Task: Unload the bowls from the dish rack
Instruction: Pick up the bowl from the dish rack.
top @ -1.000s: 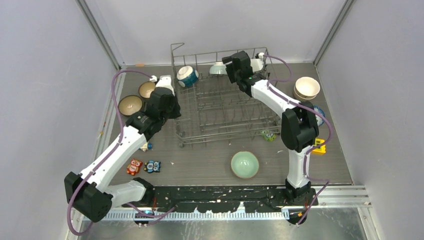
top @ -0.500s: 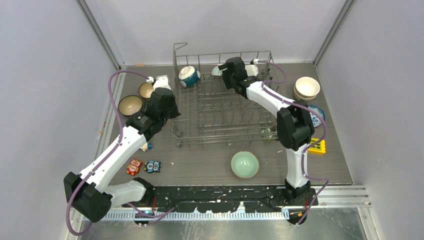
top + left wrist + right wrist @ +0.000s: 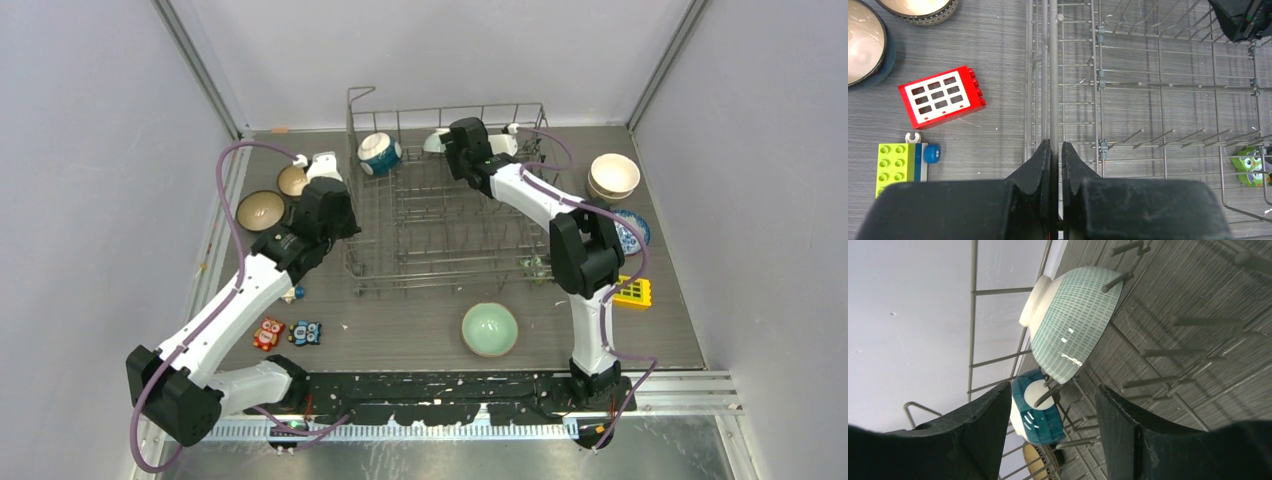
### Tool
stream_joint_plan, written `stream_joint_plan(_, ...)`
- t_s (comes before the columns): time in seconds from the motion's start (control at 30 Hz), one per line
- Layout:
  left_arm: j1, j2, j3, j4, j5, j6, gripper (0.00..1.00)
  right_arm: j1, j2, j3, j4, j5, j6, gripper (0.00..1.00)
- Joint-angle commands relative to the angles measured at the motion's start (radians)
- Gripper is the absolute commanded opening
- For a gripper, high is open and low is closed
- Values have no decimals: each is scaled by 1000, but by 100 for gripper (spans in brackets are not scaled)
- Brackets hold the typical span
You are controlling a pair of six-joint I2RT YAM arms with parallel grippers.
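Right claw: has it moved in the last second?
Yes. The right claw has moved lower at the far side of the grey wire dish rack.

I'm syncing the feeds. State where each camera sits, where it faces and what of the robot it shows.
Top external: above and behind the bases, looking down on the dish rack; both arms show.
Left wrist: on the left arm, looking straight down past the left pincer, shut on a rack rim wire.
Right wrist: low inside the rack, facing the back wall through the open right pincer, at a mint bowl and teal bowl.
Shared: top and right wrist both see the teal bowl.
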Motion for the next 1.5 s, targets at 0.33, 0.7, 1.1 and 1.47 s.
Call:
stream_joint_plan(0.33,-38,-69,-9,16,114,36,0,-9,69,39,87,79,36,59)
stream_joint_plan(0.7,-40,-61,-17,16,123,25,0,-25,82,-55,301,97,95,41)
stream_joint_plan(1.1,-40,-55,-22,18,125,12,0,-38,86,-128,482,120,57,19)
stream_joint_plan(1.47,-40,-69,-32,20,98,9,0,-55,99,-146,766,45,-60,1)
